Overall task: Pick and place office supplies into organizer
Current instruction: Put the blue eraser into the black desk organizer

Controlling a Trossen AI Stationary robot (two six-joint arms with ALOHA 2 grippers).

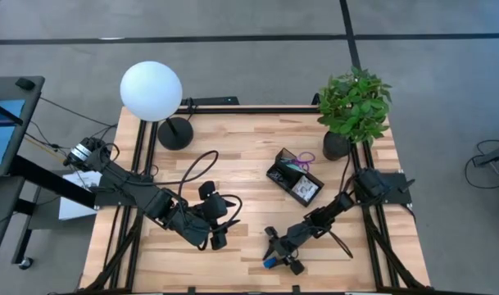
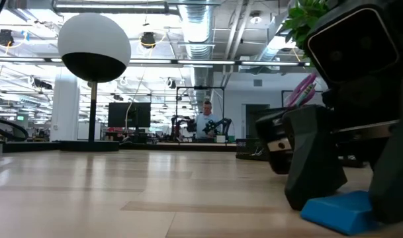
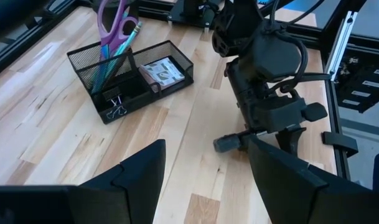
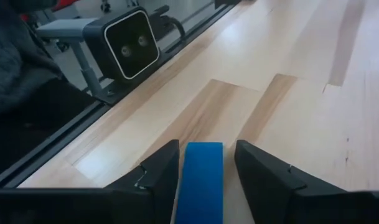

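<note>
While high view blurs it | right wrist: blue block point(image 4: 201, 180) between right gripper point(image 4: 205, 174) fingers

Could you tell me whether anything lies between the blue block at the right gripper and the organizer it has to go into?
Nothing visible does. The blue block sits between the fingers of the right gripper, and only bare table lies between it and the organizer.

Right claw point(image 2: 347, 198) sits down on the worktop point(image 2: 155, 192), fingers either side of the blue block point(image 2: 337, 210).
</note>
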